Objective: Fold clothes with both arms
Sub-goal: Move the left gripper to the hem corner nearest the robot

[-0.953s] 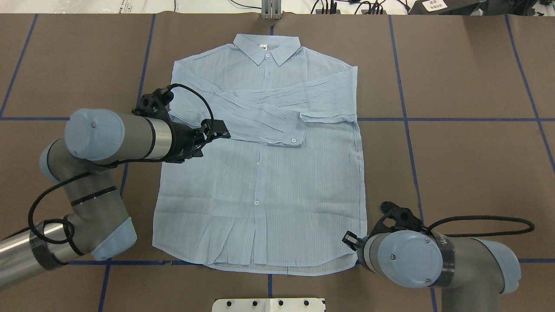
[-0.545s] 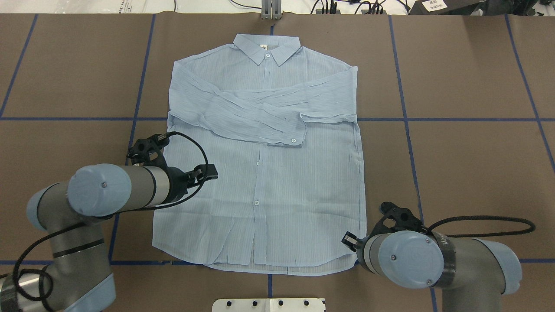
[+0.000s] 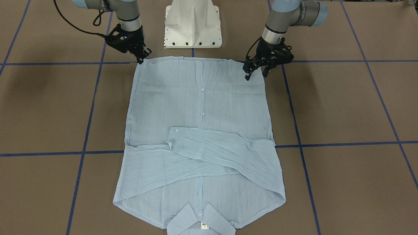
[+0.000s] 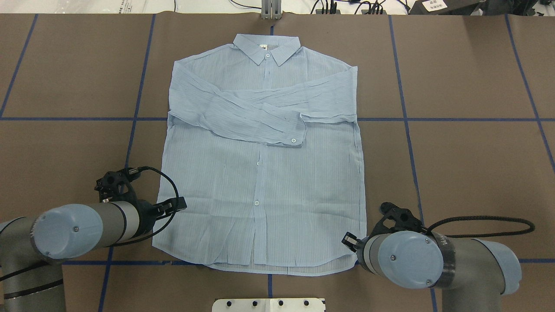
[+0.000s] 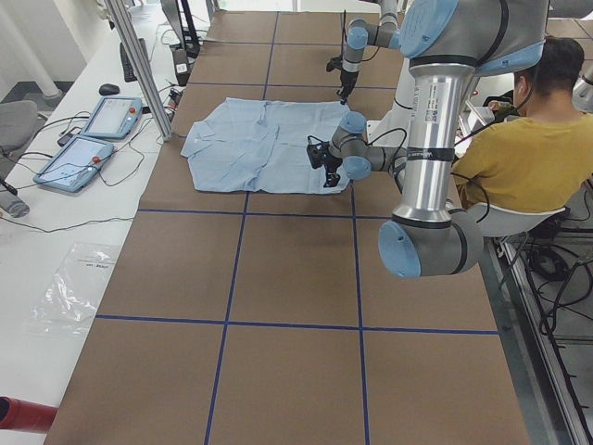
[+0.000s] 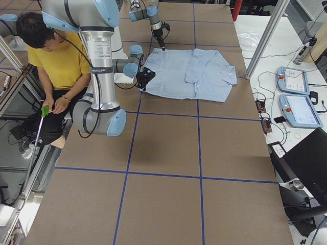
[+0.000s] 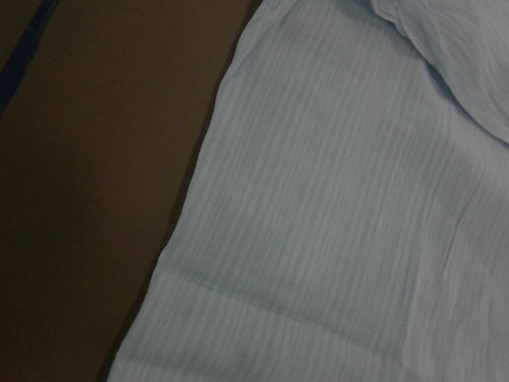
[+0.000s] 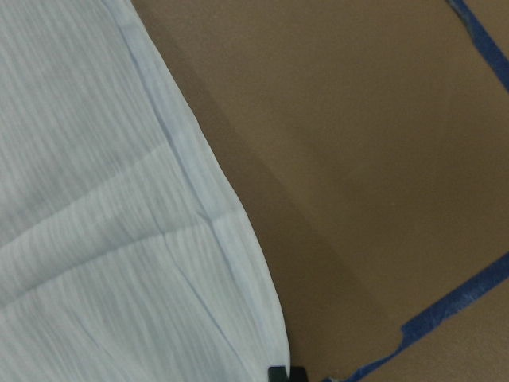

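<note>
- Shirt (image 4: 260,173): flat on the brown surface (image 4: 468,164), sleeves crossed over the chest, collar farthest from the robot.
- Left gripper (image 3: 256,76): fingers spread, above the shirt's edge near the hem.
- Right gripper (image 3: 141,58): at the opposite hem corner; its fingers are closed.

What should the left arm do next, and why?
Probably shift the left gripper back toward the near hem corner of the shirt and lower it. It hangs open over the fabric inboard of that corner, while the right gripper sits at the opposite hem corner.
</note>
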You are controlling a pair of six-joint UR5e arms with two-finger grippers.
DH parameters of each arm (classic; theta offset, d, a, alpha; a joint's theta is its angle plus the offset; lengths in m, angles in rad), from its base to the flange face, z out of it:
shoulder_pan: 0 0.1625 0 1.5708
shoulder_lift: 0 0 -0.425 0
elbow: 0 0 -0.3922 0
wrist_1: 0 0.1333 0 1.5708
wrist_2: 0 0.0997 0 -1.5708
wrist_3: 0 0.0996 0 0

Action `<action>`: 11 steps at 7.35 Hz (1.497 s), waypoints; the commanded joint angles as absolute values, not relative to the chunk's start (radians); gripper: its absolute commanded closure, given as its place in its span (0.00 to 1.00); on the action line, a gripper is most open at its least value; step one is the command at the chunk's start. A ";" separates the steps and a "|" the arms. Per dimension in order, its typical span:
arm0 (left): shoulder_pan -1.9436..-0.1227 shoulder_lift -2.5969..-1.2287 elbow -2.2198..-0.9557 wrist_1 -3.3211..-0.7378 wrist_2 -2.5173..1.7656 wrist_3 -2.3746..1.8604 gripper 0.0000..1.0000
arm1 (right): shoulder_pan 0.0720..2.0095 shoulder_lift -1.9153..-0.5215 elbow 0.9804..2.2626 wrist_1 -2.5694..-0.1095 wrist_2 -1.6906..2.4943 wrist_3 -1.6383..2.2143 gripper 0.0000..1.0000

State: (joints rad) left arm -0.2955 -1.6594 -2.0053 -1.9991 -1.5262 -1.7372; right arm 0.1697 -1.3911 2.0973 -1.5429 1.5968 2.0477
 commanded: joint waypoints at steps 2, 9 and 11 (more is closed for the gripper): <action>-0.220 -1.620 -2.023 -1.951 -1.487 -1.816 0.12 | 0.170 -1.391 2.095 -1.543 1.597 2.048 1.00; -0.186 -1.617 -2.037 -1.925 -1.486 -1.867 1.00 | 0.169 -1.385 2.098 -1.542 1.595 2.048 1.00; -0.186 -1.612 -2.156 -1.879 -1.500 -1.870 1.00 | 0.173 -1.391 2.127 -1.543 1.592 2.048 1.00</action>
State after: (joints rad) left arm -0.1857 -1.6155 -2.0794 -1.9075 -1.4926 -1.8675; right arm 0.1705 -1.3858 2.1060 -1.5419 1.5955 2.0479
